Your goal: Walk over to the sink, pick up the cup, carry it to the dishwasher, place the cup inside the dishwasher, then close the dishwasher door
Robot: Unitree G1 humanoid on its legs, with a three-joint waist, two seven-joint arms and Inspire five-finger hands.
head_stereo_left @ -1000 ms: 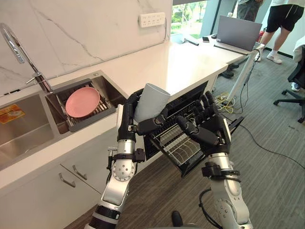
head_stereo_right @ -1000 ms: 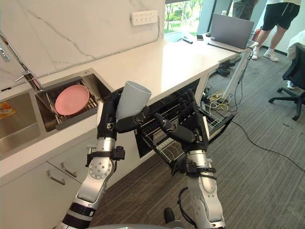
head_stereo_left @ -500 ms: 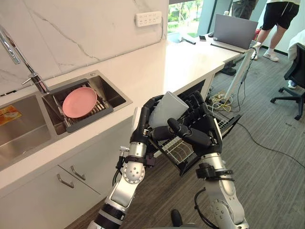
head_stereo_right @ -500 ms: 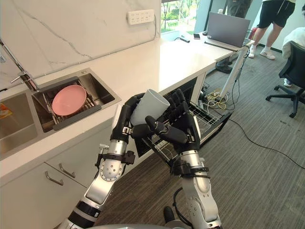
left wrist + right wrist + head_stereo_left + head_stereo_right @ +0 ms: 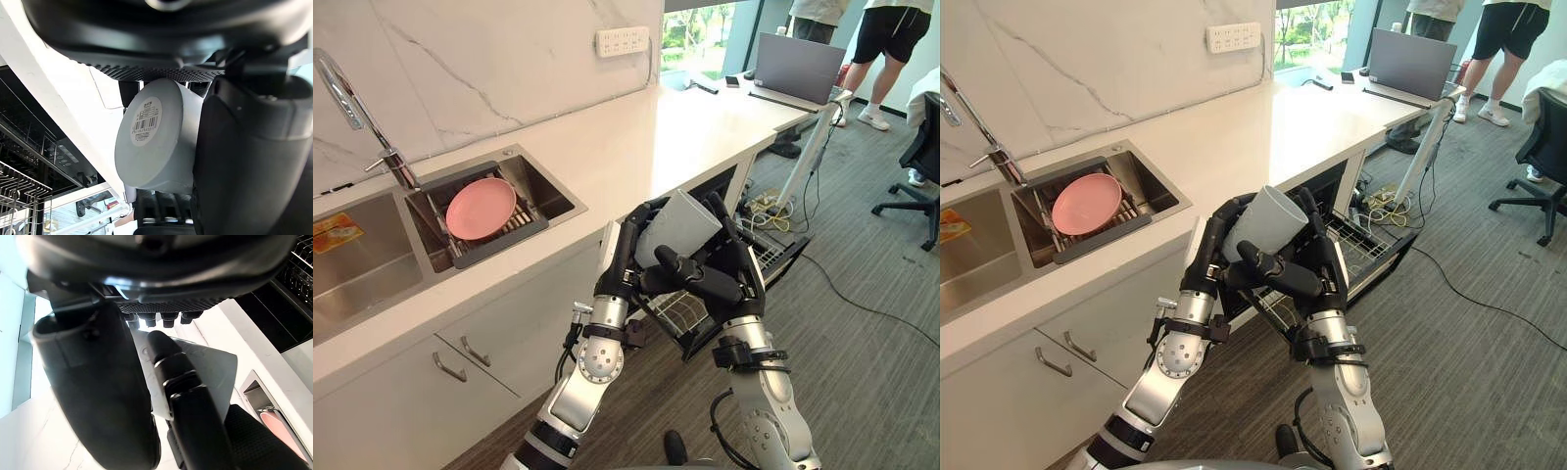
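Note:
A pale grey cup (image 5: 683, 220) is held tilted at chest height, with my left hand (image 5: 626, 245) shut on it, fingers round its left side and thumb underneath. In the left wrist view the cup's (image 5: 156, 137) labelled base faces the camera. My right hand (image 5: 741, 271) stands close against the cup's right side, fingers straight up behind it and thumb reaching across below. The cup (image 5: 210, 367) appears between that thumb and those fingers in the right wrist view. Directly behind and below both hands, the dishwasher (image 5: 773, 250) under the counter is open, its wire rack (image 5: 680, 315) pulled out.
A sink (image 5: 553, 196) at the left holds a pink plate (image 5: 480, 208) on a rack, beside a faucet (image 5: 352, 103). The white counter (image 5: 646, 137) runs to the back right, where a laptop (image 5: 803, 67) sits. A person (image 5: 896, 39) and an office chair (image 5: 925, 157) are at the far right.
The left hand has carried the cup to the right, in front of the dishwasher. The right hand has come in against the cup's side.

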